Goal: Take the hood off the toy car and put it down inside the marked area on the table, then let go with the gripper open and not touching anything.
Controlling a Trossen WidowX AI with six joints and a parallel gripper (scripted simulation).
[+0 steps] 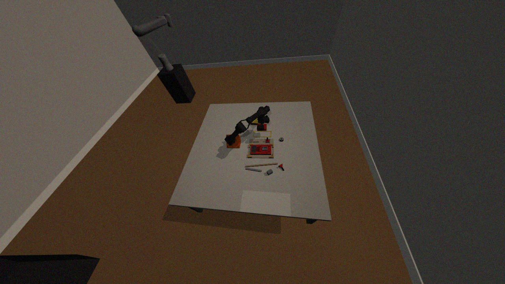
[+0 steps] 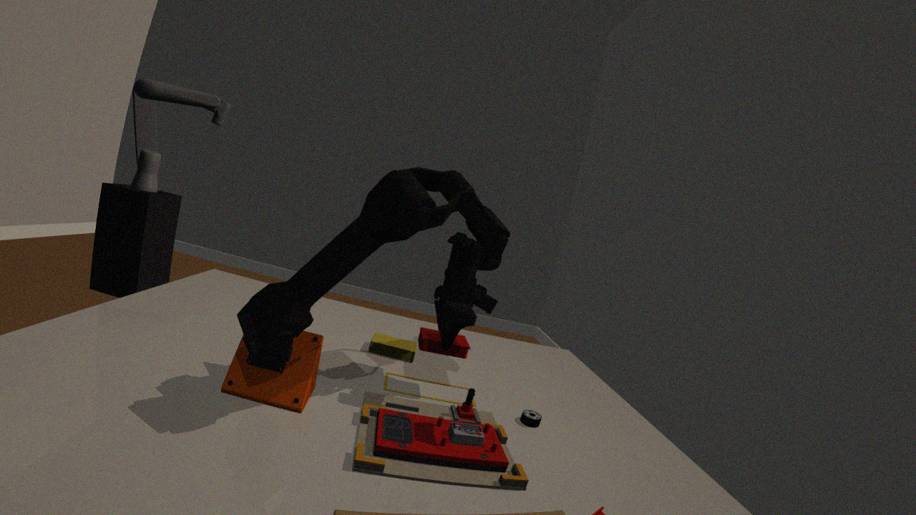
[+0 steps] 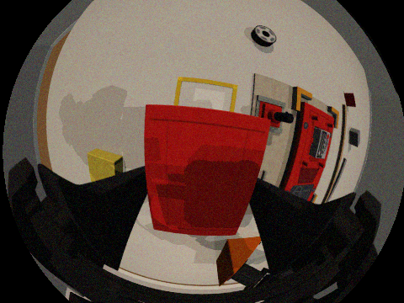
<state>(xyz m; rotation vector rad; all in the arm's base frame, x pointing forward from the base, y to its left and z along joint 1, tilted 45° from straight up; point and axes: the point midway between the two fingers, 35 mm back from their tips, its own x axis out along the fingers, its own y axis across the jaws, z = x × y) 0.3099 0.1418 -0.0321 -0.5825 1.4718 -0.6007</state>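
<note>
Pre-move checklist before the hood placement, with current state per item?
1. Grip: ok. The gripper is shut on the flat red hood panel.
2. Hood off the red toy car: ok, the two are well apart.
3. Hood over the yellow-outlined marked area: not ok. It sits past the outline's far edge.
4. Marked area free: ok. Nothing shows inside the outline.
5. Clearance to the yellow block: ok. There is a visible gap beside the hood.
6. Hood height above the table: cannot tell.
</note>
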